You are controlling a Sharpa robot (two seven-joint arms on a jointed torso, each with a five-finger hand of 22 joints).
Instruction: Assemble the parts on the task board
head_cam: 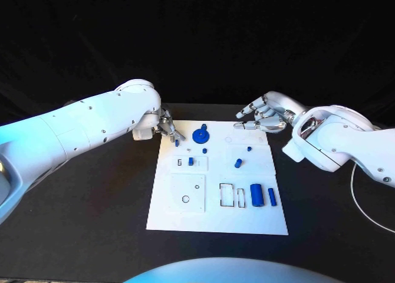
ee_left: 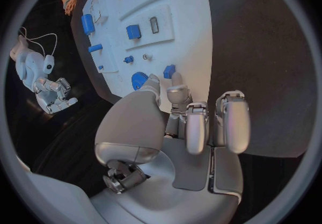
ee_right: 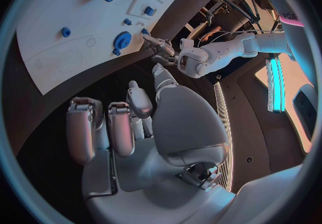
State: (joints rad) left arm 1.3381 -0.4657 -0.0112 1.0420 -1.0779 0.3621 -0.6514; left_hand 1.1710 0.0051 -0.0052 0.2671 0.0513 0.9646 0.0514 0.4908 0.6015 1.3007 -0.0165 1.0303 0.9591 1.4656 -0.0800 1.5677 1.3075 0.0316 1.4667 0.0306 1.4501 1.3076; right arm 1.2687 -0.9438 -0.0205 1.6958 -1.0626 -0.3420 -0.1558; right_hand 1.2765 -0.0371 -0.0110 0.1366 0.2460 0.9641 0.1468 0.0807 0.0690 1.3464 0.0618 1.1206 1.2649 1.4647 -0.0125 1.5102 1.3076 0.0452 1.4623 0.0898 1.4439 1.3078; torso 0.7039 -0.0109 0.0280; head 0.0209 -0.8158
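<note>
1. Looking at my feed, the task board (head_cam: 216,219) lies in the middle of the black table (head_cam: 78,236), long side running away from the robot.
2. I see a blue gear-shaped part (head_cam: 201,136) near the board's far edge, a small blue peg (head_cam: 204,150) just nearer than it, and two more small blue parts (head_cam: 239,163) toward the middle.
3. Two blue cylinders (head_cam: 263,196) lie side by side near the board's right edge.
4. My left hand (head_cam: 166,128) sits at the board's far left corner, just above a small blue part (ee_left: 169,71), holding nothing.
5. My right hand (head_cam: 264,119) hovers at the far right corner, fingers loosely curled, holding nothing.
</note>
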